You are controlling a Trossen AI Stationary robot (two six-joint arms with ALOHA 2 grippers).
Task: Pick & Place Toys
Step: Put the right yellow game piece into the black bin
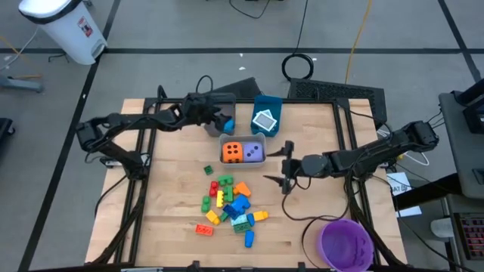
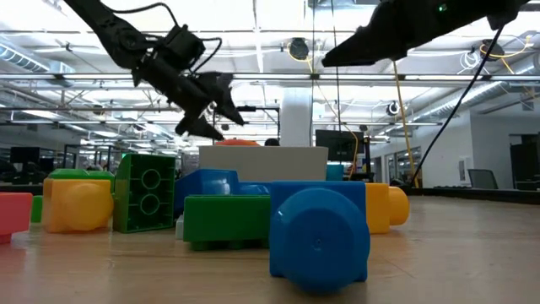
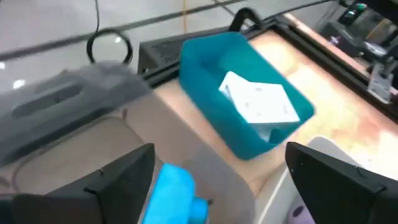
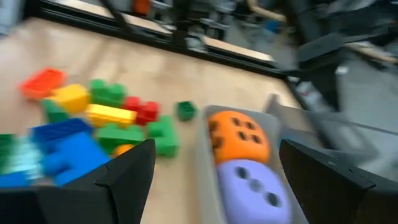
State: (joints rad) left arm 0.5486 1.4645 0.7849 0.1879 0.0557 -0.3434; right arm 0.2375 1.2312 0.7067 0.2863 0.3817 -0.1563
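Grey floor (image 1: 189, 30), white bin (image 1: 64, 29), ceiling strip lights (image 2: 253, 17).

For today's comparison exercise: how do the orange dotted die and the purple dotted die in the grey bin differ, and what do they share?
Colour: the orange dotted die is orange with dark dots, while the purple dotted die is pale purple with dark dots. Position: in the high view, the orange die sits on the left arm's side of the grey rectangular bin, the purple die on the right arm's side. They share one bin, side by side, and look alike in size and shape.
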